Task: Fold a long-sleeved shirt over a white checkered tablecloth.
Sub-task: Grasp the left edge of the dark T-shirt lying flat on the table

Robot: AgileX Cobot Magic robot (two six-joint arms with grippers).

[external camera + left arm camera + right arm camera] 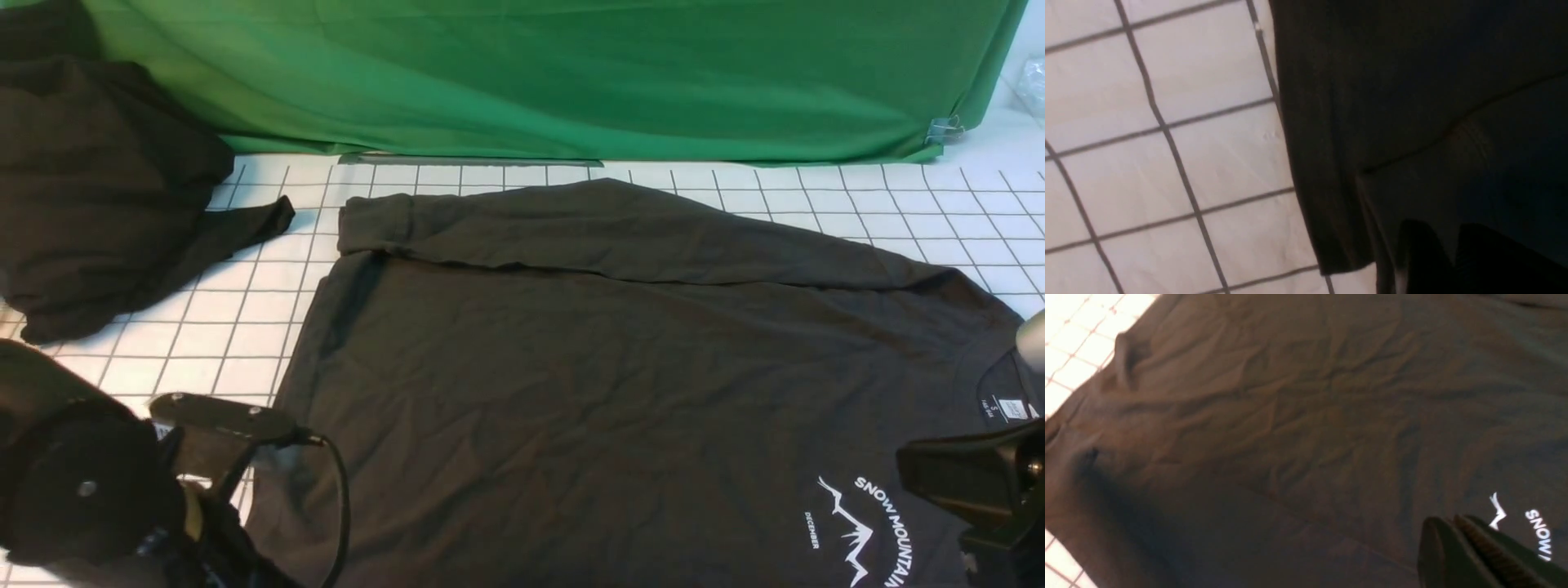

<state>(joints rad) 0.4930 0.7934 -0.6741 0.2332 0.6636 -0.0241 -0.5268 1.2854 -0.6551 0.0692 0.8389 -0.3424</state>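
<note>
Scanning from our left, we find a black heap of cloth (98,196) lying on the far left part of the white checkered tablecloth (245,318), apart from the garment we have to fold. Nearer to us, the left gripper (1453,241) sits low over the shirt's hem (1298,163), close to its corner. Its fingers are dark against dark fabric, but they stand slightly apart and pinch nothing.

Across the middle, the long-sleeved shirt (620,384) lies spread flat on the tablecloth. One sleeve (620,229) is folded over its far edge, just short of the green backdrop (571,73). The body is finely wrinkled.

Further right come the white mountain print (865,531) and the collar (1000,392). The right gripper (1449,520) hovers above the print with its jaws pressed together and no cloth between them.

We judge the shirt light, soft and limp. It should sag from any single hold and crease easily. We would pinch both layers at the near hem corner and at the near shoulder, lifting evenly so the fold line runs straight.
</note>
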